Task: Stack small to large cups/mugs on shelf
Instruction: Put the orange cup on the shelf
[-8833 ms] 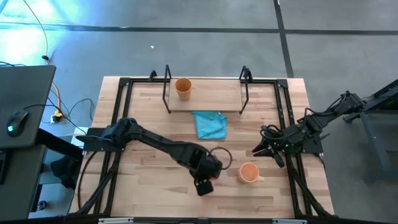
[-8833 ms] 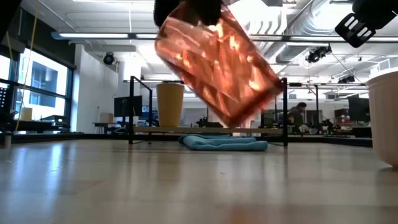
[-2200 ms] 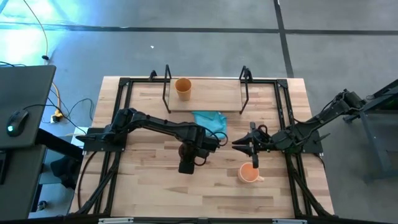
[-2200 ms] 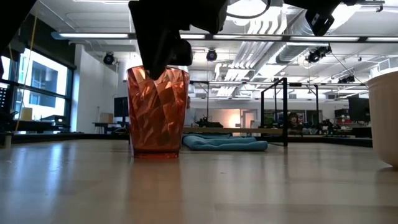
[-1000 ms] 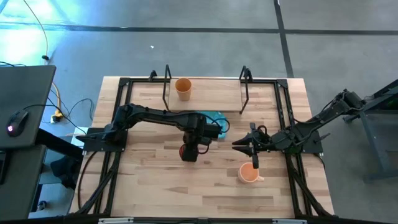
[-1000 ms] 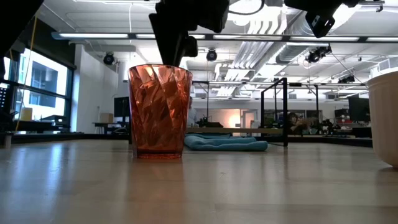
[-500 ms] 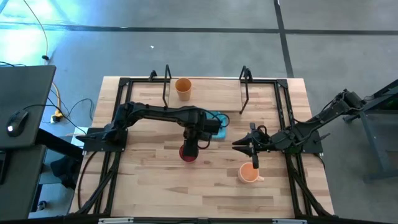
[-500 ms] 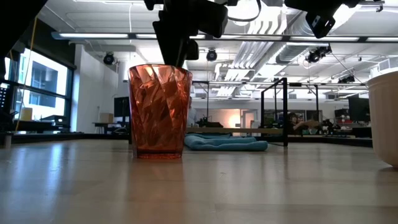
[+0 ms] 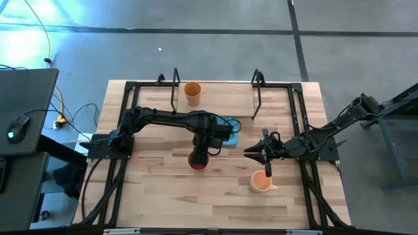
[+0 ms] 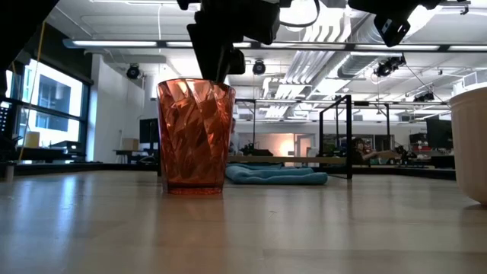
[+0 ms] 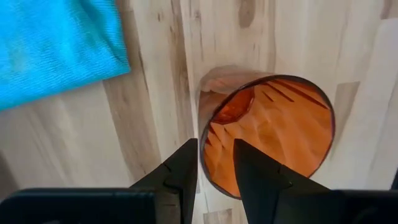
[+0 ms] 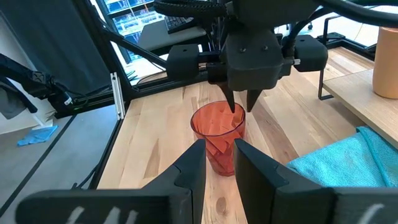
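Note:
The dark red ribbed cup [image 9: 198,160] [image 10: 195,137] stands upright on its base mid-table. My left gripper [image 11: 216,168] [image 12: 242,106] points straight down over its rim, open by a narrow gap: one fingertip over the inside, one outside, tips at rim height. My right gripper [image 9: 251,151] [image 12: 219,163] hovers right of the cup, open a little, empty. The orange mug [image 9: 261,181] sits on the table near it. The mustard-tan tumbler [image 9: 192,92] [image 12: 387,62] stands on the shelf [image 9: 222,106]; the low view hides it behind the red cup.
A blue cloth [image 9: 225,128] [image 10: 275,175] lies crumpled between the shelf and the red cup, just beyond my left wrist. The shelf's black posts [image 9: 175,91] [image 9: 257,91] rise at its ends. A black frame [image 9: 124,130] runs along the table's sides. Bare wood lies toward the near edge.
My left wrist has shifted a little toward the far edge above the red cup. The cup has gone from tilted in my left gripper to upright on the table. My right arm has moved sideways.

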Motion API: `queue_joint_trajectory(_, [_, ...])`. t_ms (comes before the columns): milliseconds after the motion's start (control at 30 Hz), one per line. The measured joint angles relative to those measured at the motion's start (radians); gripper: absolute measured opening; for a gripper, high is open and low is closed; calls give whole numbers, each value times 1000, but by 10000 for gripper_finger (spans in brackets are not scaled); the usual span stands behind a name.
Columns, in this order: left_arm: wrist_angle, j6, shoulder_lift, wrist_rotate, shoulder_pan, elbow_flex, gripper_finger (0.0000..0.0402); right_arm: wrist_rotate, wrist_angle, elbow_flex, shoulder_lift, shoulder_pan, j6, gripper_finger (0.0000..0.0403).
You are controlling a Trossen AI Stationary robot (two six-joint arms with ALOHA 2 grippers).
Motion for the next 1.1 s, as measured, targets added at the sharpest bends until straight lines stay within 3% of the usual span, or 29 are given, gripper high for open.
queue_joint_trajectory(1100, [28,44,52,-22,0,-1,92,-1,-7,0,0,0,15,71])
